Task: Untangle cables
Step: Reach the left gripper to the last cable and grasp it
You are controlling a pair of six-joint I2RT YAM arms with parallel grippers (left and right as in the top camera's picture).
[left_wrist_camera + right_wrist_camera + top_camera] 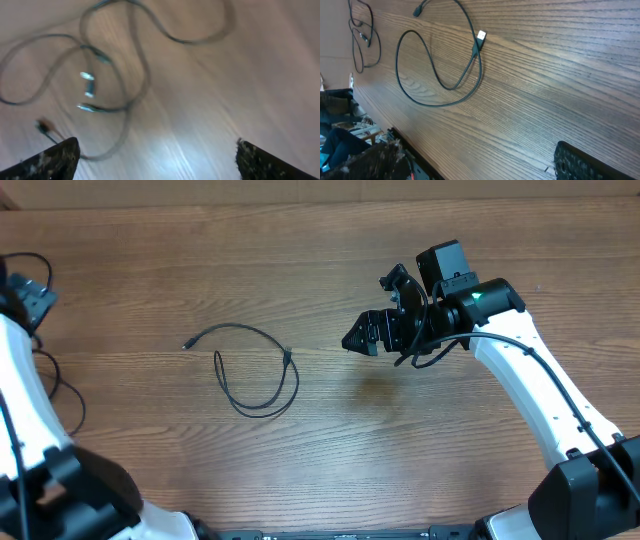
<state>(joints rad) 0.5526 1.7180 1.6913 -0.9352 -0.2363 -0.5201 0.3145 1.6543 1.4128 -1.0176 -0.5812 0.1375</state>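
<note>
One thin black cable [288,358] lies alone in a loose loop left of the table's middle. It also shows in the right wrist view [477,46], with a silvery plug [481,35] at one end. More thin cables [145,70] lie overlapping under my left gripper, blurred, with silvery plug ends [86,76]. They show small at the far left in the right wrist view [379,50]. My left gripper [157,162] is open and empty above them. My right gripper [362,338] is open and empty, held above the wood to the right of the lone cable; its jaws show in the right wrist view [480,165].
The wooden table [330,450] fills the view. My left arm [25,410] stands at the far left edge and my right arm [540,390] reaches in from the lower right. Thicker black arm cables hang by the right wrist [430,352].
</note>
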